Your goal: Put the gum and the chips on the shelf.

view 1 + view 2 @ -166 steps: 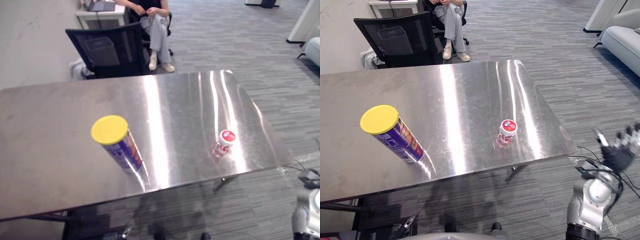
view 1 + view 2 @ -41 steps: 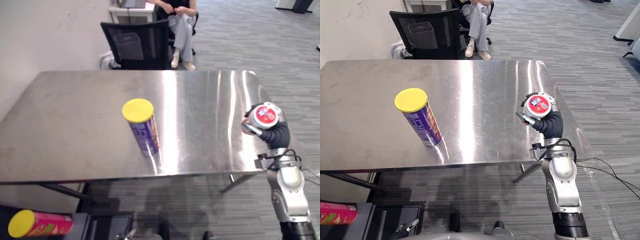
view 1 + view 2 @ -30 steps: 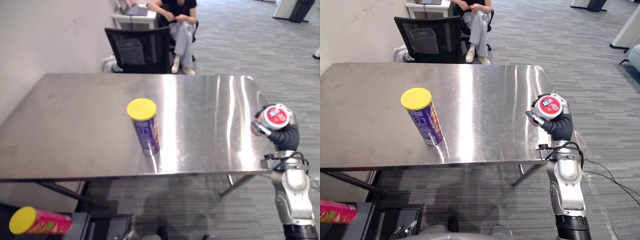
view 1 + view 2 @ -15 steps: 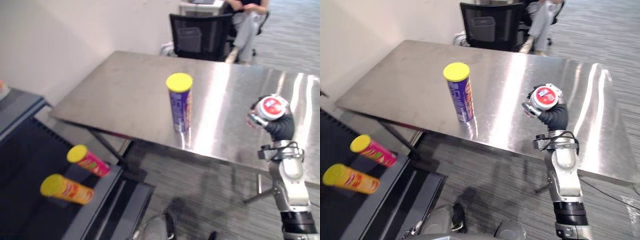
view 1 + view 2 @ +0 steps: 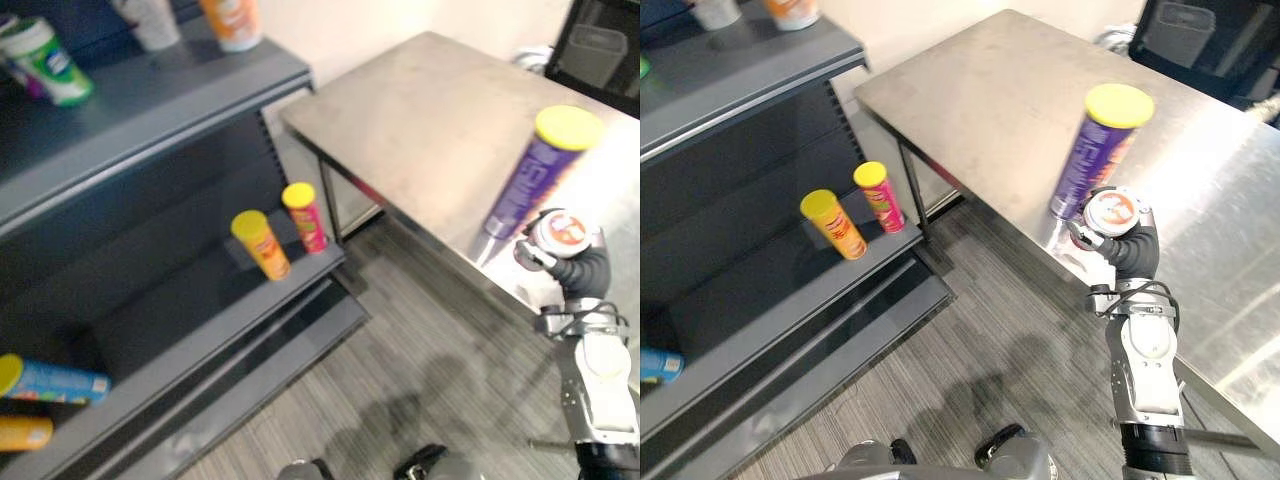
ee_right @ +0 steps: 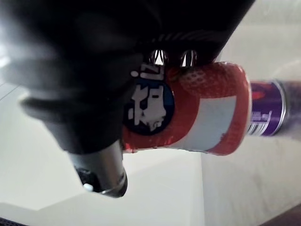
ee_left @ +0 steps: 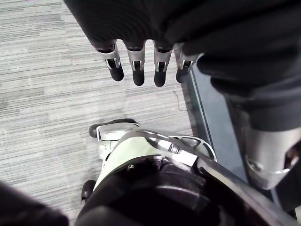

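The gum (image 5: pixel 1114 213), a small red-and-white bottle with a white lid, sits upright in my right hand (image 5: pixel 1131 252), whose fingers are curled round it. The hand holds it in the air just off the table's near edge. In the right wrist view the gum (image 6: pixel 197 113) lies against the palm. The chips (image 5: pixel 525 180), a purple can with a yellow lid, stand on the steel table (image 5: pixel 430 110) right behind the gum. The dark grey shelf (image 5: pixel 150 110) stands to the left. My left hand (image 7: pixel 136 61) hangs over the carpet with its fingers straight, holding nothing.
An orange can (image 5: pixel 262 246) and a pink can (image 5: pixel 306 218), both yellow-lidded, stand on the shelf's middle board. A green cup (image 5: pixel 45 65) and an orange container (image 5: pixel 232 20) are on top. A blue can (image 5: pixel 55 380) stands low at left. A black chair (image 5: pixel 600 50) stands behind the table.
The whole picture has swung left, bringing the shelf into view, so the camera has moved. My right hand has picked up the gum. The chips still stand on the table.
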You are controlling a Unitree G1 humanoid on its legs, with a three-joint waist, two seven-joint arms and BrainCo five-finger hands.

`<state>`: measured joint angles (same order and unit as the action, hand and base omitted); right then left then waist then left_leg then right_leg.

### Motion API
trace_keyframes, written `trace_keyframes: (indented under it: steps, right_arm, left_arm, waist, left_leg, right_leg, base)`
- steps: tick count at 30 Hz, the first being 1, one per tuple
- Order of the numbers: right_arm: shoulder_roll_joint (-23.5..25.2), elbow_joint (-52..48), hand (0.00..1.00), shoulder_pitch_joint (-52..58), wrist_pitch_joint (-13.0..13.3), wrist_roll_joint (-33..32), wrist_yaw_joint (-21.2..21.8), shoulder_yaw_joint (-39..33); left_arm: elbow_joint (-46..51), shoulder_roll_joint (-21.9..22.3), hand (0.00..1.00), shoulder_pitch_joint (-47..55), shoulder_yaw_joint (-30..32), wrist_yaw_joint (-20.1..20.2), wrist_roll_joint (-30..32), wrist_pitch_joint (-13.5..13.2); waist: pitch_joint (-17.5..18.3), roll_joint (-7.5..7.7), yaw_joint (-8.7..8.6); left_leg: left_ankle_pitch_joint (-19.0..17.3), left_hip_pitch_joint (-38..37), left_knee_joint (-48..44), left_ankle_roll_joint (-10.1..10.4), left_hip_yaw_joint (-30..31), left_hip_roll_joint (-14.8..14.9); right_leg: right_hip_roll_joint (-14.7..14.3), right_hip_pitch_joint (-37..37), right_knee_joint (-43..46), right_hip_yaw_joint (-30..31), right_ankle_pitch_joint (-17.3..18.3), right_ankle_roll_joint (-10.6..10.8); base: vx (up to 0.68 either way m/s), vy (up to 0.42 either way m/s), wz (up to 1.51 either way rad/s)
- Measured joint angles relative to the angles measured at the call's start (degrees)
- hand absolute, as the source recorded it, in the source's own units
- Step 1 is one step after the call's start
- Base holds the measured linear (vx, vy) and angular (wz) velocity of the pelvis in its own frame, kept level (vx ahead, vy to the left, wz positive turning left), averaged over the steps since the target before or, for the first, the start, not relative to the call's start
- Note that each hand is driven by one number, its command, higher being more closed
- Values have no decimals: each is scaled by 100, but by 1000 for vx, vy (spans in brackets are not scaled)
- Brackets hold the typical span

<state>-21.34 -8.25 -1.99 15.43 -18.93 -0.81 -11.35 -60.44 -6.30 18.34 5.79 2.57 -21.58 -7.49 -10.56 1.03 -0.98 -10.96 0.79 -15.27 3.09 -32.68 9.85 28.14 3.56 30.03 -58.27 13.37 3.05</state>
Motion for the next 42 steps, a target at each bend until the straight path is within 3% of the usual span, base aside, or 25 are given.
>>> trace_keyframes:
  steps: [5, 9, 13, 22, 31, 35, 38, 39, 40, 41, 42]
  right_arm:
    - [12, -4, 100, -11, -15, 39, -2, 15]
    - [76, -35, 100, -5, -44, 46, 13, 69]
    - [240, -59, 100, -6, -47, 99, 33, 163]
    - [236, -219, 100, -71, -46, 143, 100, 322]
    - [236, -202, 100, -243, -46, 319, 288, 556]
    - [227, -170, 100, -480, -39, 318, 553, 859]
    - [240, -160, 100, -525, -39, 305, 770, 1126]
    - [251, -160, 100, -525, -39, 300, 830, 1248]
    - [285, -161, 100, -504, -39, 261, 883, 1290]
    - [364, -162, 100, -459, -39, 260, 883, 1295]
    - [518, -203, 100, -318, -38, 261, 862, 1325]
  left_arm:
    - [17, -140, 0, 10, -156, -67, 35, 6]
    - [229, -245, 0, 12, -212, -153, 19, 50]
    - [351, -271, 0, 10, -203, -166, -21, 45]
    - [404, -155, 0, -9, -86, -177, -82, 9]
    - [640, -107, 0, -6, -36, -167, -84, -4]
    - [871, -96, 0, -10, -44, -184, -93, -92]
    - [916, -43, 0, -26, -58, -229, -376, -110]
    - [922, -26, 0, -24, -71, -229, -488, -99]
    - [1019, -9, 0, -23, -118, -229, -527, -33]
    - [1062, -18, 0, -25, -138, -229, -528, -1]
    - [1079, -68, 0, -70, -214, -229, -525, 54]
  waist:
    - [91, 171, 12]
    - [111, 216, 109]
    - [139, 265, 178]
    - [59, 166, 333]
    - [30, 165, 442]
    - [-60, 183, 521]
    - [-136, 107, 618]
    - [-156, 68, 616]
    - [-218, -25, 590]
    - [-237, -34, 587]
    - [-236, -29, 567]
  left_leg:
    - [-8, -15, 123, -1, 17, -217]
    - [-73, -15, 110, -111, 15, -233]
    - [-89, -5, 123, -132, 16, -248]
    - [-161, 88, 190, -117, 52, -226]
    - [-193, 111, 54, -164, 87, -258]
    - [-406, 340, -571, -339, 232, -224]
    - [-580, 421, -912, -481, 505, -196]
    - [-647, 419, -904, -528, 721, -248]
    - [-775, 404, -892, -587, 1102, -342]
    - [-786, 427, -898, -604, 1266, -363]
    - [-785, 519, -896, -652, 1653, -453]
  right_leg:
    - [185, -96, 27, -11, -526, -45]
    - [223, -77, 30, 88, -984, -74]
    - [220, -62, 28, 215, -1026, -71]
    - [162, 39, 16, 364, -1024, -70]
    - [218, 38, 26, 392, -1025, -71]
    - [363, -24, 146, 475, -1070, -15]
    - [404, -162, 232, 645, -1395, -11]
    - [377, -176, 288, 960, -1651, -151]
    - [299, 28, 542, 1719, -1961, -570]
    - [168, 230, 660, 2339, -1845, -554]
    - [-364, 416, 575, 3423, -1263, -130]
  base:
    - [-5, 202, 33]
    - [-30, 162, 5]
    - [-18, 63, 7]
    - [-48, 1, 0]
    - [17, 10, 2]
    - [32, 50, 19]
    - [-38, 136, 41]
    - [-40, 192, 79]
    - [-36, 192, 95]
    - [-13, 153, 125]
    - [6, 73, 117]
